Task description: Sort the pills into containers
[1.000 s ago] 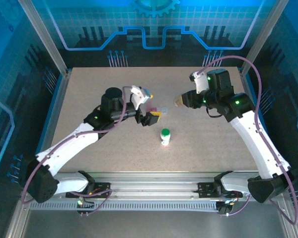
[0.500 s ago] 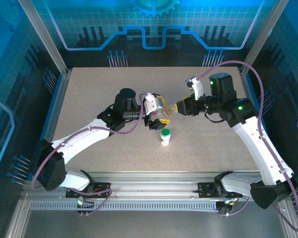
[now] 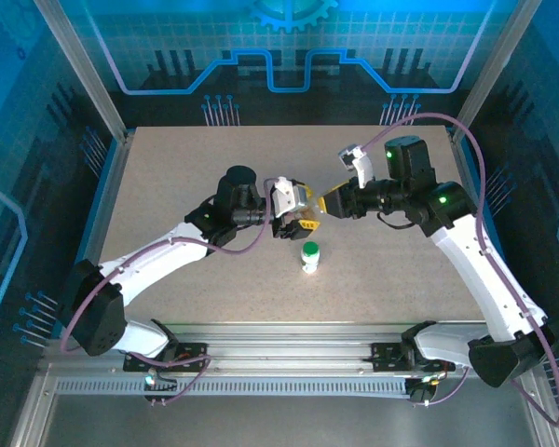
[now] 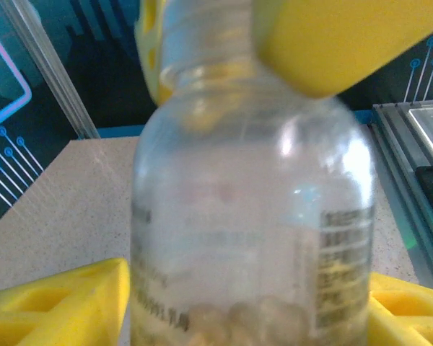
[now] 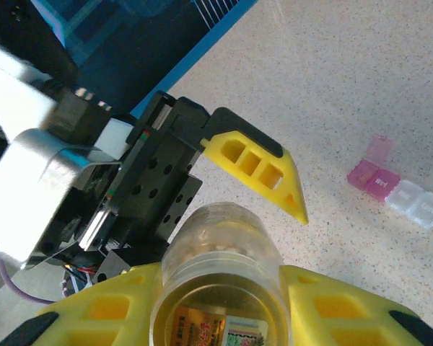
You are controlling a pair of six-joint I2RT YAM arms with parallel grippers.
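Two grippers, one vial: the left gripper (image 3: 304, 207) and right gripper (image 3: 335, 200) are facing each other over the middle of the worktop (image 3: 168, 168), with the clear vial (image 5: 220, 249) bridging them.
Vial axis: it is running left to right from one gripper into the other, with the neck at the right fingers and the body between the left fingers.
Right gripper: it is grasping the vial's neck end firmly.
Left gripper: its fingers are flanking the body, close against the glass. I cannot tell whether they are clamping.
Contents: pale pills are sitting inside.
Other containers: the green-capped white bottle (image 3: 310, 256) is standing just nearer, and the pink-and-clear pill box (image 5: 397, 191) is lying apart.
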